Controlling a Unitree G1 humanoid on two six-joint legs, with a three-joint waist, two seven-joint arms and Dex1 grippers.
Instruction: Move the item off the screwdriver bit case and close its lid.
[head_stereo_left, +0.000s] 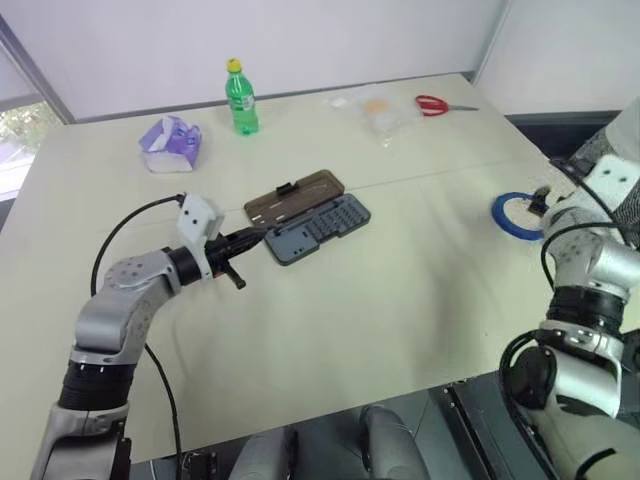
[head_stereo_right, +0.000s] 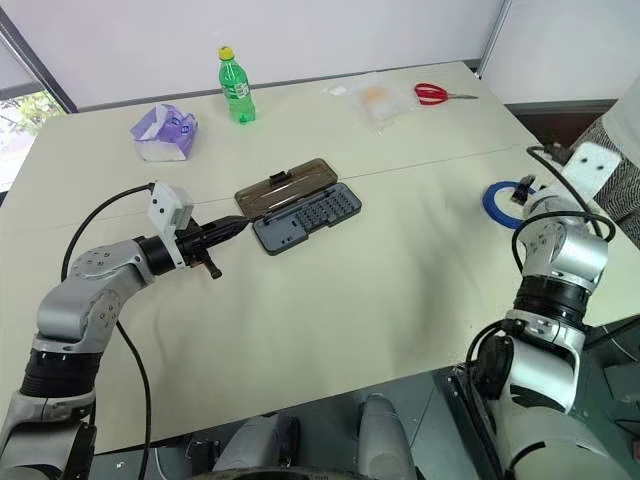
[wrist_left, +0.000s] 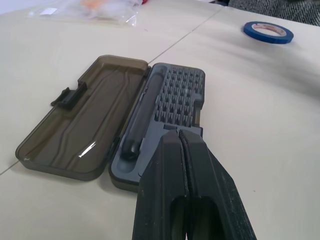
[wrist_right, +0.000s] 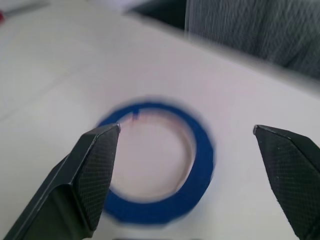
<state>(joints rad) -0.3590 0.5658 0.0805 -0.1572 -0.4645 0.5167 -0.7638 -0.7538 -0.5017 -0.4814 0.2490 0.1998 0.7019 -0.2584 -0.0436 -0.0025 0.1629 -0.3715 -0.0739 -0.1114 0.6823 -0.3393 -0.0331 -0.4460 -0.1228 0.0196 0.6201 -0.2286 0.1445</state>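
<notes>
The item, a flat blue tape ring (head_stereo_left: 501, 213), lies on the table far to the right, well apart from the screwdriver bit case. My right gripper (wrist_right: 187, 129) is moving fast by the ring (wrist_right: 200, 155), well above the table, open wide, its fingers (wrist_right: 97, 165) clear of the ring. The dark grey case tray (head_stereo_left: 320, 228) lies open mid-table with nothing resting on it. Its smoky-brown lid (head_stereo_left: 295, 197) is folded flat on the table on the far side, black latch tab (wrist_left: 67, 95) outward. My left gripper (head_stereo_left: 262, 236) is shut and empty, pointing level at the tray's near-left end (wrist_left: 175, 100).
At the table's far side stand a green bottle (head_stereo_left: 241, 98), a purple-and-white tissue pack (head_stereo_left: 170, 143), a clear plastic bag (head_stereo_left: 380, 112) and red-handled scissors (head_stereo_left: 438, 104). The tape ring lies close to the table's right edge.
</notes>
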